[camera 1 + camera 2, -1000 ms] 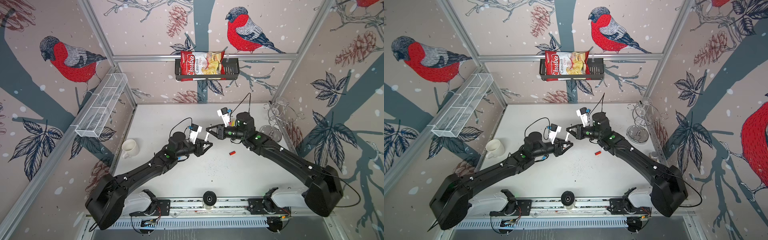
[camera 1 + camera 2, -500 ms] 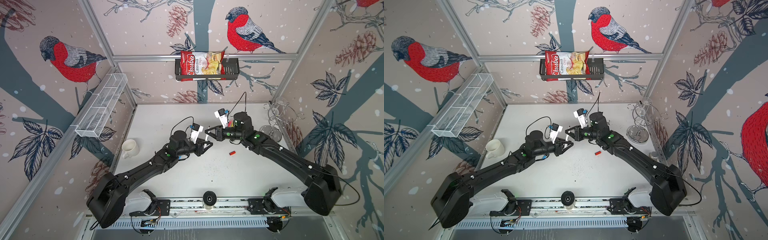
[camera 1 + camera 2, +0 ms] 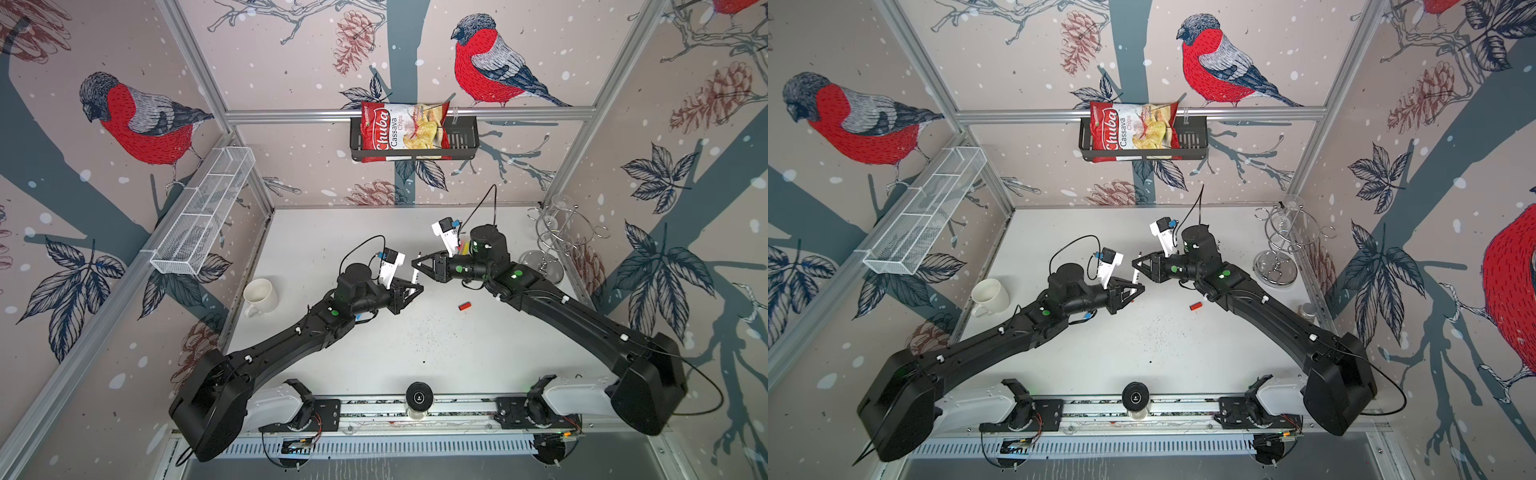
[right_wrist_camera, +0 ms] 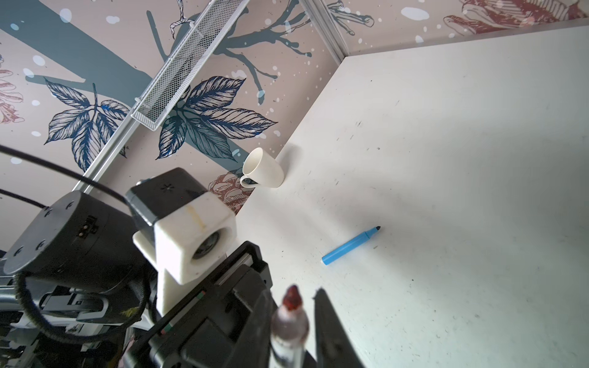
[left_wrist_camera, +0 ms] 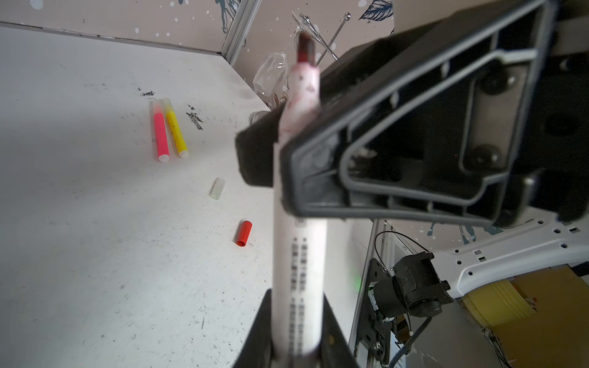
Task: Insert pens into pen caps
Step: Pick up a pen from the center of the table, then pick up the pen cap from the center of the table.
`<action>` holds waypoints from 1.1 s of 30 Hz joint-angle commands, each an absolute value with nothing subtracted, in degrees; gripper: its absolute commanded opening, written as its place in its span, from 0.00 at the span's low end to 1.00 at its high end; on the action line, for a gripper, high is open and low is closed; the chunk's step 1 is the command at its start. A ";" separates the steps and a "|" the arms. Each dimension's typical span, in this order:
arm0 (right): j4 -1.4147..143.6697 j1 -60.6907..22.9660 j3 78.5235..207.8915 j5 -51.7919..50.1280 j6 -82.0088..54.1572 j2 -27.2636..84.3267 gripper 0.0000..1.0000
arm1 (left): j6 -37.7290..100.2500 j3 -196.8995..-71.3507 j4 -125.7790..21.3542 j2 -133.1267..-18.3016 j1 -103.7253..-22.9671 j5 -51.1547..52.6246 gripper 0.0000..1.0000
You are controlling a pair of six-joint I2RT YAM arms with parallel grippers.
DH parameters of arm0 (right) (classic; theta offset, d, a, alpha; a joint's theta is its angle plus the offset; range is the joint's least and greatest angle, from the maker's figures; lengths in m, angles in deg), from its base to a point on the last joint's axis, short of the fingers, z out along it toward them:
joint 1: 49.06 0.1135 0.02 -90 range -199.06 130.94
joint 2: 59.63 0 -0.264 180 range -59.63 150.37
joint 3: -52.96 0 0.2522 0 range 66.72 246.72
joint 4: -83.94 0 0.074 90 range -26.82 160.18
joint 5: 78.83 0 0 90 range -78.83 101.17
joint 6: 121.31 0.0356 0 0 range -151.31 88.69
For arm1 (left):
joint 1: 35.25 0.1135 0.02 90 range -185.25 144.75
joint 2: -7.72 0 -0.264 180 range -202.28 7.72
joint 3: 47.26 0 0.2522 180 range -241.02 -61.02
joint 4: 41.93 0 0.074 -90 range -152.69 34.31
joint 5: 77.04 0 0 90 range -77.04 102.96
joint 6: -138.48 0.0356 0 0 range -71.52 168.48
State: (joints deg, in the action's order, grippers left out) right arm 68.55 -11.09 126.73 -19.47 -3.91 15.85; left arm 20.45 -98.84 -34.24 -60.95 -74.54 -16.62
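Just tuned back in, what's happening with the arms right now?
The left gripper is shut on the white pen, above the table. The right gripper has its jaws slightly apart around the pen's red tip end. The red cap lies on the table, not yet fitted; the blue pen lies uncapped.

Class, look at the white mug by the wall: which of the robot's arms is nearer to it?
Left. The left arm passes close by the mug; the right arm comes in from the opposite side, farther off across the table.
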 commanded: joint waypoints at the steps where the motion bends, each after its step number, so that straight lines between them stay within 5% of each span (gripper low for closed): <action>1: 68.71 -11.64 126.38 -14.51 -2.17 14.29 0.71 | 21.73 -98.20 -33.20 -59.41 -74.53 -11.98 0.00; 6: 65.65 -15.86 123.84 -5.68 2.57 9.64 1.00 | 22.74 -96.41 -35.17 -56.64 -74.36 -5.14 0.00; 13: 56.64 -25.03 117.14 8.30 21.22 3.13 1.00 | 24.13 -94.33 -35.37 -53.54 -74.34 -0.16 0.00; 18: 64.15 -33.23 108.62 -2.38 29.19 -0.66 1.00 | 25.09 -94.15 -36.19 -53.28 -74.36 0.81 0.00; 25: 41.54 -29.44 119.44 14.88 39.64 5.42 0.99 | 25.69 -92.97 -36.61 -52.66 -74.33 1.47 0.00; 33: 35.02 -23.90 124.09 16.87 47.86 14.91 0.94 | 25.81 -91.78 -37.06 -50.93 -74.36 2.48 0.00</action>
State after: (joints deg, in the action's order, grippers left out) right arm 39.06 -24.95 124.23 14.81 42.66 13.29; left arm 24.89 -92.13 -37.50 -51.48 -74.45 1.65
